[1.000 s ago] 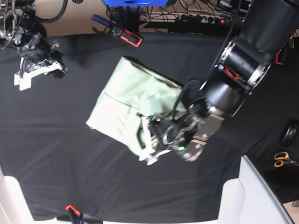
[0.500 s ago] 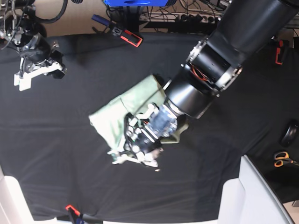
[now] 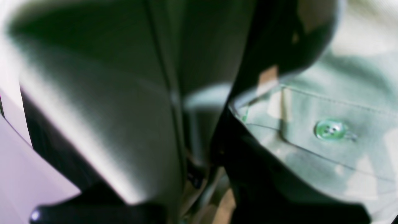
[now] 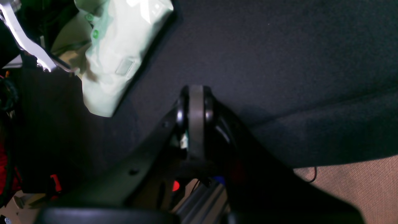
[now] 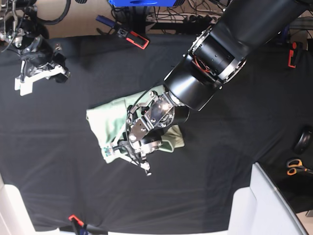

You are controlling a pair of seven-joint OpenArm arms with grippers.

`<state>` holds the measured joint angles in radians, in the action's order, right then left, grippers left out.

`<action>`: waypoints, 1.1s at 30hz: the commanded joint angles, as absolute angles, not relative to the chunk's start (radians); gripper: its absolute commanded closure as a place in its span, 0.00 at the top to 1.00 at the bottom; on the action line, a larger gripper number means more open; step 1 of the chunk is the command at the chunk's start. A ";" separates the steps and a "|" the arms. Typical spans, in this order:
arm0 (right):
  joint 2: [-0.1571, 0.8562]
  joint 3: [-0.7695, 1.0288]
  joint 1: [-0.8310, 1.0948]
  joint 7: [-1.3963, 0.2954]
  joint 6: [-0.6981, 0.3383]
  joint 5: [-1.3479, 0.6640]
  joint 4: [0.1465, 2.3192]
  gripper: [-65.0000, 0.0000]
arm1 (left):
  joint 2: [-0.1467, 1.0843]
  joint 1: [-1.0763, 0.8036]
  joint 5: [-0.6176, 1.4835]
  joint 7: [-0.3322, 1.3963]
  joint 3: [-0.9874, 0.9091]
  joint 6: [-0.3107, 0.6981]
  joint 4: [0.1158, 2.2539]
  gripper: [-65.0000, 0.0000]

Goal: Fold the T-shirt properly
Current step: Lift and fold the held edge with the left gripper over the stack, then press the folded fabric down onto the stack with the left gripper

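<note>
I see a black tablecloth filling most of the frame, beige floor at upper left, tangled cables along the top, scissors at right.

We are looking at a robotics lab or test bench, not a home. A black tablecloth covers the whole work surface, pinned at its edges by red-and-black clamps. Behind the table runs a tangle of cables and a power strip with a lit switch. Orange-handled scissors lie at the right edge, and beige carpet shows beneath.
</note>
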<state>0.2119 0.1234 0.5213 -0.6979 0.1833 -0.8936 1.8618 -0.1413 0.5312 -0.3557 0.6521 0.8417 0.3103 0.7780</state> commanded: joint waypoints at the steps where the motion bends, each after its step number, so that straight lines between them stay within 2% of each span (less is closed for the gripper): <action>1: 0.222 0.130 0.513 -0.684 0.174 -0.903 1.879 0.00 | -0.157 0.561 -0.358 0.622 0.842 0.300 0.800 0.00; 7: 0.222 0.130 0.496 -0.685 0.174 -0.903 1.879 0.00 | -0.157 0.567 -0.360 0.558 0.849 0.300 0.828 0.00; 15: 0.222 0.130 0.490 -0.684 0.174 -0.903 1.877 0.00 | -0.157 0.567 -0.349 0.556 1.030 0.300 0.826 0.00; 33: 0.222 0.130 0.484 -0.684 0.174 -0.903 1.877 0.00 | -0.157 0.567 -0.357 0.553 1.033 0.300 0.826 0.00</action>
